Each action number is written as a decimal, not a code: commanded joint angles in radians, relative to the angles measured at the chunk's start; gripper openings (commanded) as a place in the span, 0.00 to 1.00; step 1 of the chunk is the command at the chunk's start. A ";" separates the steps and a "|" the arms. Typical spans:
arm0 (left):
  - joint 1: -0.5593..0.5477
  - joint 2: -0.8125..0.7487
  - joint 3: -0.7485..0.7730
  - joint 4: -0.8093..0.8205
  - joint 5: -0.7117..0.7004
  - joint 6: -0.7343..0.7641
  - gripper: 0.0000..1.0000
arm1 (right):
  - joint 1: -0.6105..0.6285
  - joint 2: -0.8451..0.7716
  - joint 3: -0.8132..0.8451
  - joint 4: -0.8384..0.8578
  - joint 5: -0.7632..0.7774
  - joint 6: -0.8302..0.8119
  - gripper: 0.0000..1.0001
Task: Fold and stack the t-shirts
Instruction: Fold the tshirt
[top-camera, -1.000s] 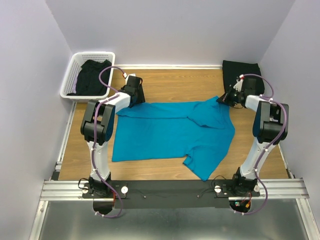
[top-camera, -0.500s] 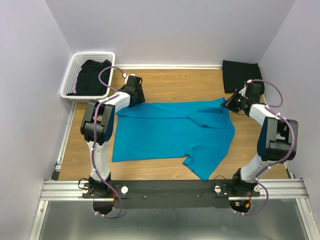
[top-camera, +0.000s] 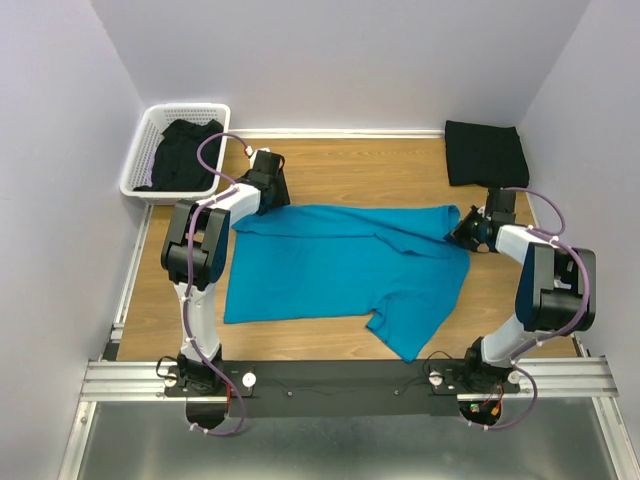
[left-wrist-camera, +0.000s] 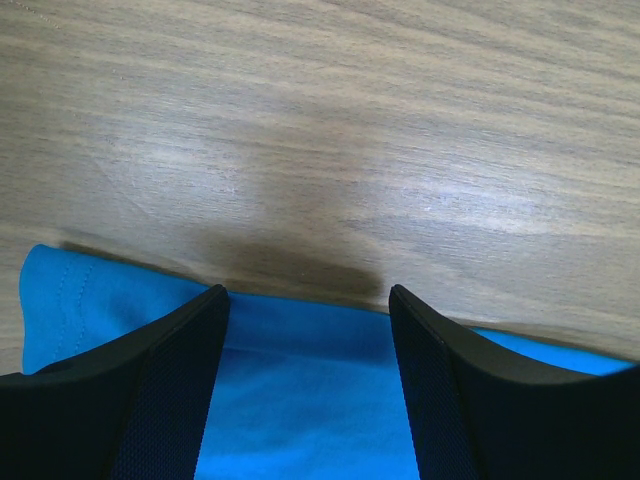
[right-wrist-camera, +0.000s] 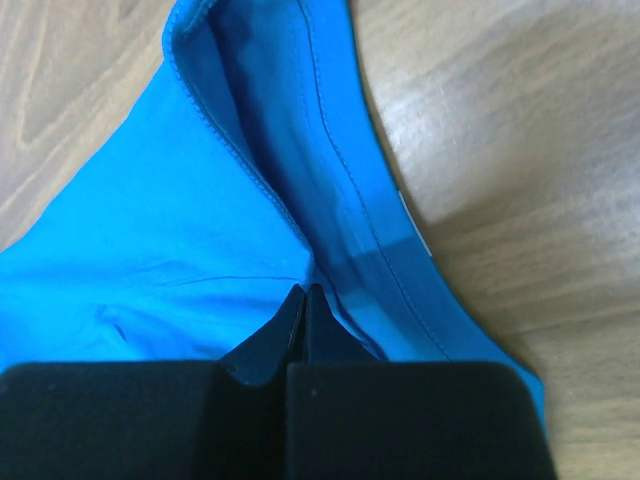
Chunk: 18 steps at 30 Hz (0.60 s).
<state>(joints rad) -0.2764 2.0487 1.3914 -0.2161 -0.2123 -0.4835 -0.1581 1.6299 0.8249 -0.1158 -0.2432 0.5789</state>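
Wooden table (top-camera: 330, 165) carried the teal t-shirt (top-camera: 330, 260) mid-frame, long axis left-right; right pincer (top-camera: 462, 228) was clamped on its upper-right corner, left pincer (top-camera: 272, 192) stood wide, straddling the upper-left edge, not gripping.

Pale lavender walls (top-camera: 340, 60) enclose three sides of a wood-grain tabletop (top-camera: 350, 170) under even, soft light. A white lattice basket (top-camera: 190, 107) sits in the far-left corner, and an aluminium rail (top-camera: 130, 380) runs along the near edge.
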 joint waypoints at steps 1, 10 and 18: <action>0.005 0.021 -0.008 -0.066 0.027 -0.015 0.74 | 0.002 -0.028 -0.026 -0.012 0.013 -0.010 0.01; 0.005 0.021 -0.009 -0.066 0.034 0.011 0.74 | 0.002 0.016 0.114 -0.007 0.027 -0.091 0.45; 0.005 0.021 -0.009 -0.060 0.037 0.026 0.74 | -0.004 0.177 0.296 0.018 -0.002 -0.076 0.52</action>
<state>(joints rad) -0.2760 2.0487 1.3914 -0.2173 -0.2054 -0.4690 -0.1581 1.7302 1.0649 -0.1062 -0.2409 0.5049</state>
